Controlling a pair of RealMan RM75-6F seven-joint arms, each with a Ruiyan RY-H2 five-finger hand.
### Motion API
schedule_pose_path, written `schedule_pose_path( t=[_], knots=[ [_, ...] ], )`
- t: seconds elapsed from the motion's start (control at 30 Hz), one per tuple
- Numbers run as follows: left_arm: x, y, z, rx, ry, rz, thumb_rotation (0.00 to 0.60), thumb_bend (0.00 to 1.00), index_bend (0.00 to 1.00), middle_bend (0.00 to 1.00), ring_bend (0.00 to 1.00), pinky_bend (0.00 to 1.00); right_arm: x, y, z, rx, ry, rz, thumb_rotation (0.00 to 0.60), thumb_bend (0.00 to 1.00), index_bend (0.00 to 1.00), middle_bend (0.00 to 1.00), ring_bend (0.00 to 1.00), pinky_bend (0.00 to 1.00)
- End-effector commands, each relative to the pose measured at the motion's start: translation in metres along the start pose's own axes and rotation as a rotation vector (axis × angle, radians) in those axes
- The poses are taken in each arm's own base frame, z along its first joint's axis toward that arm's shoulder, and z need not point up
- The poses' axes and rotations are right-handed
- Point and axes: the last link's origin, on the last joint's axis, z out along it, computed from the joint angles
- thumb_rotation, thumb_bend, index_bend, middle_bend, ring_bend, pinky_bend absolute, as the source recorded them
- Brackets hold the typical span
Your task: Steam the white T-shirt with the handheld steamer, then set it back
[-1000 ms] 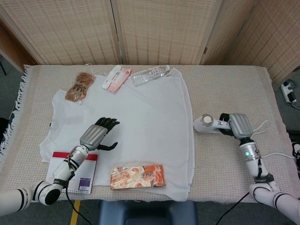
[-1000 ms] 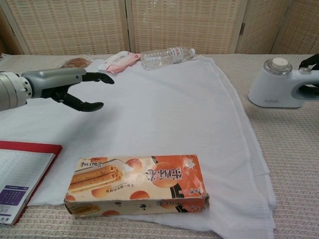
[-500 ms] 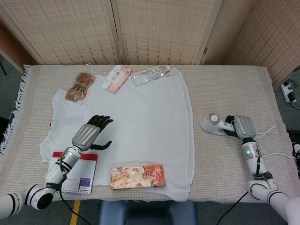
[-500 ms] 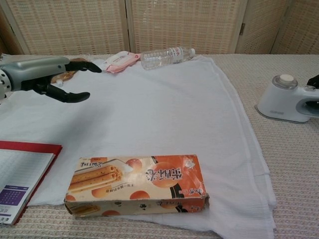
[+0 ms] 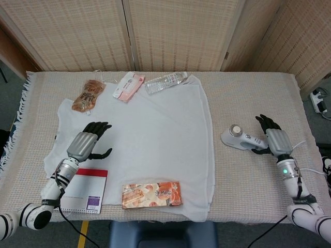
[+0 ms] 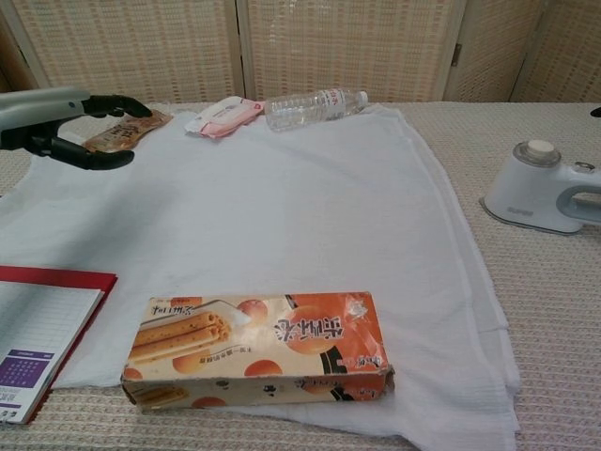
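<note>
The white T-shirt [image 5: 150, 129] lies spread flat over the middle of the table [image 5: 248, 98]. To its right, on the bare cloth, the white handheld steamer [image 5: 239, 138] [image 6: 540, 188] stands with its handle free. My right hand [image 5: 275, 138] sits just right of that handle with its fingers spread, holding nothing. Over the shirt's left part hovers my left hand [image 5: 88, 144] [image 6: 56, 117], fingers apart and empty.
An orange snack box [image 5: 151, 195] [image 6: 258, 348] lies on the shirt's near hem. A red notebook [image 5: 83, 188] sits at the near left. A water bottle [image 5: 165, 81], a pink packet [image 5: 128, 86] and a brown pouch [image 5: 88, 94] line the far edge.
My right hand carried the steamer a little to the right, set it down, then let go and spread its fingers. My left hand drew back to the left.
</note>
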Motion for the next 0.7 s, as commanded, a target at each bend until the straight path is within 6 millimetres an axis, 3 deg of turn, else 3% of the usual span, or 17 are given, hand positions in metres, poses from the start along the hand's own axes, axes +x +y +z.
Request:
schedule_pose_path(
  t=[0.03, 0.13, 0.17, 0.27, 0.37, 0.5, 0.63, 0.7],
  knots=[
    [0.01, -0.019, -0.004, 0.062, 0.041, -0.024, 0.297, 0.38, 0.12, 0.09, 0.02, 0.0, 0.028, 0.005, -0.027, 0.021, 0.054, -0.057, 0.6, 0.0, 0.0, 0.0, 0.0, 0.13],
    [0.016, -0.04, -0.011, 0.137, 0.078, -0.016, 0.307, 0.36, 0.11, 0.09, 0.03, 0.0, 0.044, 0.005, -0.044, 0.023, 0.09, -0.04, 0.6, 0.0, 0.0, 0.05, 0.05, 0.2],
    [0.018, -0.048, -0.013, 0.165, 0.086, -0.001, 0.334, 0.36, 0.11, 0.09, 0.03, 0.0, 0.049, 0.004, -0.049, 0.026, 0.102, -0.029, 0.6, 0.0, 0.0, 0.09, 0.09, 0.23],
    [0.023, -0.067, -0.024, 0.25, 0.124, 0.013, 0.46, 0.35, 0.12, 0.1, 0.06, 0.02, 0.06, 0.008, -0.068, 0.028, 0.146, -0.013, 0.6, 0.0, 0.02, 0.2, 0.18, 0.28],
    [0.026, -0.083, -0.042, 0.297, 0.173, 0.017, 0.592, 0.27, 0.14, 0.11, 0.09, 0.04, 0.064, 0.014, -0.087, 0.018, 0.173, -0.008, 0.6, 0.0, 0.04, 0.22, 0.2, 0.31],
    [0.027, -0.099, -0.077, 0.339, 0.235, 0.032, 0.6, 0.13, 0.17, 0.14, 0.1, 0.04, 0.066, 0.022, -0.116, 0.01, 0.195, -0.046, 0.6, 0.0, 0.02, 0.22, 0.19, 0.31],
    [0.021, -0.104, -0.116, 0.363, 0.282, 0.033, 0.6, 0.12, 0.17, 0.15, 0.1, 0.03, 0.063, 0.028, -0.141, -0.013, 0.2, -0.067, 0.6, 0.0, 0.0, 0.14, 0.11, 0.3],
    [0.016, -0.104, -0.138, 0.388, 0.275, 0.044, 0.6, 0.12, 0.17, 0.15, 0.1, 0.03, 0.06, 0.028, -0.152, -0.016, 0.193, -0.057, 0.6, 0.0, 0.0, 0.08, 0.04, 0.25]
  ],
)
